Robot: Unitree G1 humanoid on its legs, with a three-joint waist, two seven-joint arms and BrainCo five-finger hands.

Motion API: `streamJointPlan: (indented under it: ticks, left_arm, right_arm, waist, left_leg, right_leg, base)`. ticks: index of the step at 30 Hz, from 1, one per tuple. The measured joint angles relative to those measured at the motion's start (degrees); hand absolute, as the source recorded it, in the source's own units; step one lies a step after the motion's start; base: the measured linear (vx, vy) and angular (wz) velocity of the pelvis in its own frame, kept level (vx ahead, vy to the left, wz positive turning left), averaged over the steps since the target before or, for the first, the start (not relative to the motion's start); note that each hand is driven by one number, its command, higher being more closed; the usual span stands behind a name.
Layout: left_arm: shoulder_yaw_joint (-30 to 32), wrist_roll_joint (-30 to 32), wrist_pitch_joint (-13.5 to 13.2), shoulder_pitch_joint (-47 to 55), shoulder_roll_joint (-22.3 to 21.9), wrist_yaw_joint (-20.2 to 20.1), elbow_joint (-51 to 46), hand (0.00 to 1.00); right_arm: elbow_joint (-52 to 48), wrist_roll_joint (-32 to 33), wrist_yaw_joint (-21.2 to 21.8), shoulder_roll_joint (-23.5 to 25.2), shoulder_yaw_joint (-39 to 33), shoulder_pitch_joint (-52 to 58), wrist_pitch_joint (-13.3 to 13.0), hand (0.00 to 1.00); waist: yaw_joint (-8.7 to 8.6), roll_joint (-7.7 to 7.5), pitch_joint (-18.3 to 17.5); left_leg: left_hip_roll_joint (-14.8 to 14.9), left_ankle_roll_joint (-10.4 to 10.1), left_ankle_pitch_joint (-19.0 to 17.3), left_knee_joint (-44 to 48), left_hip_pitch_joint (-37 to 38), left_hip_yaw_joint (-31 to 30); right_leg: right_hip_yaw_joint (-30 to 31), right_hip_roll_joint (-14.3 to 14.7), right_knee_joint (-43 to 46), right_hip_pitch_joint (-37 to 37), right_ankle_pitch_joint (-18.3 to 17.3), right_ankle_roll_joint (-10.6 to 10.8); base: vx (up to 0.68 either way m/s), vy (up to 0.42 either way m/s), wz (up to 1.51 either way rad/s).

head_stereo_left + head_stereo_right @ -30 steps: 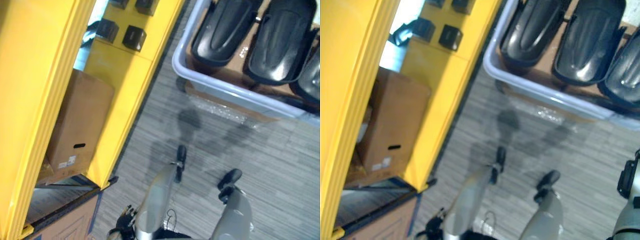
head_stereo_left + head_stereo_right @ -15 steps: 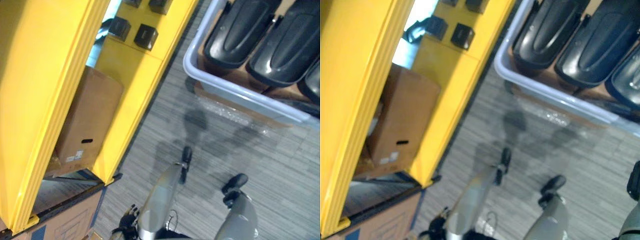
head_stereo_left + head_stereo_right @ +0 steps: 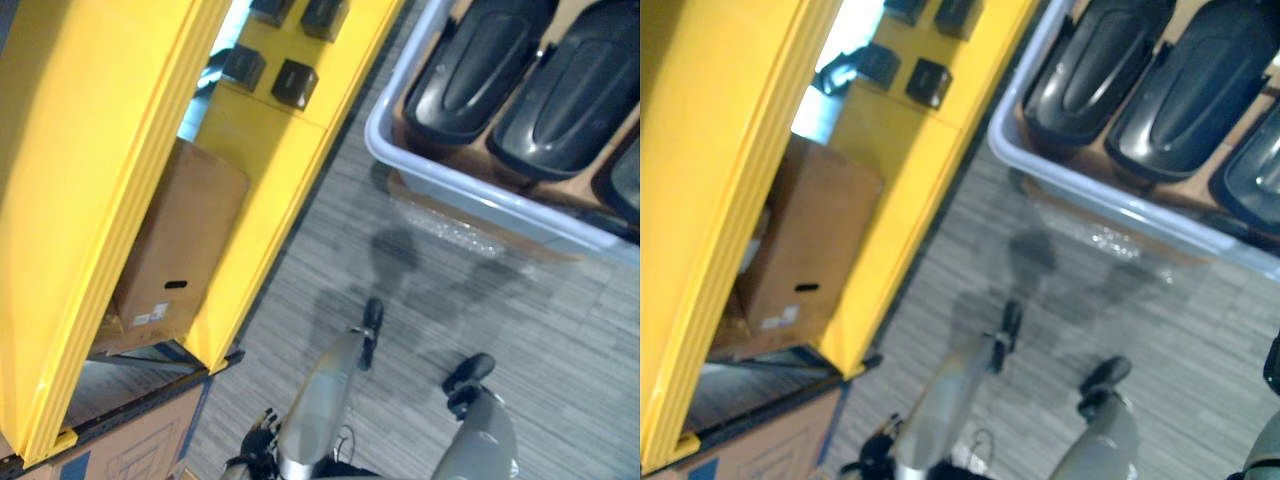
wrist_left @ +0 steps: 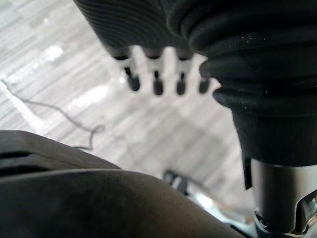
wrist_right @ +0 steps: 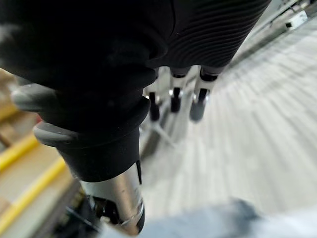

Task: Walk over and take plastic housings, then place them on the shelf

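Down at the robot's side, the left hand hangs loose. The left hand (image 4: 157,84) shows in its wrist view with its fingers straight and side by side, tips pointing at the grey carpet floor (image 3: 560,330), and nothing in its grasp. The right hand (image 5: 198,106) is tilted well away from straight down in its own wrist view, with its fingers extended, slack and empty above the same striped floor.

From the head, nearest at 7 o'clock, the corner of a brown cardboard carton (image 3: 140,450) sits low on the floor beside a dark rail. Just beyond it, from 7 to 11 o'clock, runs the yellow shelf (image 3: 90,200). Its broad beam crosses the view on a slant, and a thick yellow post comes down to the floor at about 8 o'clock. Between beam and post, at 9 o'clock, a tall cardboard box (image 3: 180,250) stands on a lower level of the shelf. Farther along, at 11 to 12 o'clock, several small black boxes (image 3: 295,82) rest on a yellow shelf board.

Across a stretch of floor, at 1 to 2 o'clock, stands a pale grey tray (image 3: 470,185) with a crinkled clear sheet (image 3: 450,225) showing under its near edge. The black plastic housings (image 3: 480,65) lie inside it side by side on a brown lining, well apart from both hands.
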Motion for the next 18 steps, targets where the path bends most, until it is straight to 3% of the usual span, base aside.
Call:
streamJointPlan:
  ticks: [5,9,14,18]
  left_arm:
    - [-0.18,-0.05,0.09,0.09,0.05,-0.06,0.01,0.0]
    - [-0.39,-0.1,0.08,0.09,0.05,-0.54,0.04,0.0]
    - [-0.52,-0.14,0.03,0.21,0.05,-1.01,0.31,0.0]
    - [-0.59,-0.13,-0.09,0.21,0.06,-1.73,0.57,0.0]
  right_arm:
    - [-3.23,-3.2,-1.96,0.01,3.85,-2.37,-4.53,0.0]
    - [-3.75,-3.55,-1.68,0.04,4.95,-2.58,-6.27,0.0]
    - [-2.75,-2.86,1.56,0.4,5.52,-2.5,-5.96,0.0]
    - [0.44,-1.66,4.29,1.36,5.25,-2.04,-3.12,0.0]
  waist:
    - [0.0,0.03,-0.02]
    - [0.14,0.03,-0.02]
    - [0.24,0.13,-0.1]
    - [1.06,0.14,-0.1]
  left_leg:
    - [0.31,0.01,0.01,-0.83,1.14,1.27]
    - [0.34,0.01,0.03,-1.02,1.28,1.21]
    - [-0.39,0.04,0.07,-1.82,2.07,0.78]
    - [-0.76,0.04,0.07,-2.05,1.86,0.0]
  right_leg:
    - [1.16,0.17,-0.61,0.09,0.46,0.6]
    - [1.07,0.25,-0.75,0.22,0.48,0.57]
    - [0.25,-0.13,-1.46,1.4,0.5,0.64]
    - [-0.57,-0.16,-2.02,1.89,0.48,0.66]
  base:
    - [0.01,-0.002,-0.11]
    - [0.0,0.0,0.0]
    - [0.01,0.011,0.07]
    - [0.02,0.013,0.1]
